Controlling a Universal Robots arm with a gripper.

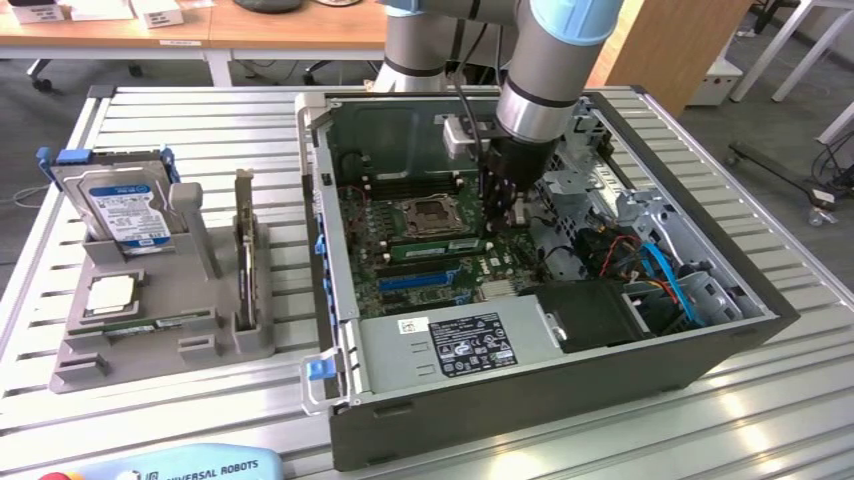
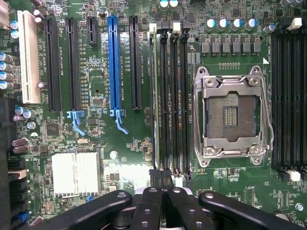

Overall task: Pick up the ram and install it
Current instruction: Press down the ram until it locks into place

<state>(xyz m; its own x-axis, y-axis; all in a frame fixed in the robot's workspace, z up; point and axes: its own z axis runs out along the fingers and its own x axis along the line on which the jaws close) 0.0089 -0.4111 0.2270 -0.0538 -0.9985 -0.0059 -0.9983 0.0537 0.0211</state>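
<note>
Seating of the ram (image 2: pixel 153 96) in hand, judging by the layout: module on edge in the memory slot farthest from the CPU socket (image 2: pixel 233 117) within the bank beside it, on the side toward the blue expansion slot (image 2: pixel 113 62). Gripper (image 2: pixel 161 179) pinched fully shut, nothing between the fingers, tips directly over one end of the module's upper edge; actual contact not determinable. Treat as a push with closed fingers rather than a grasp. Press straight down along the slot line, never sideways. Keep the tips centred on the thin edge to prevent slipping onto the neighbouring empty slots. Apply force near each end in turn so that the stick goes down level. Confirm full seating by the latch position at both slot ends; latch state not readable here. Avoid the exposed contact field of the unpopulated socket close beside the bank. In the exterior view, arm reaching down inside the open computer case (image 1: pixel 534 390), with blue cables (image 1: pixel 667 280) toward that view's right and the power supply (image 1: pixel 447 345) near the front wall. Parts tray (image 1: pixel 80 370) well apart on the exterior view's left, carrying the hard drive (image 1: pixel 127 205) and the processor chip (image 1: pixel 111 292); no obstruction from there.
</note>
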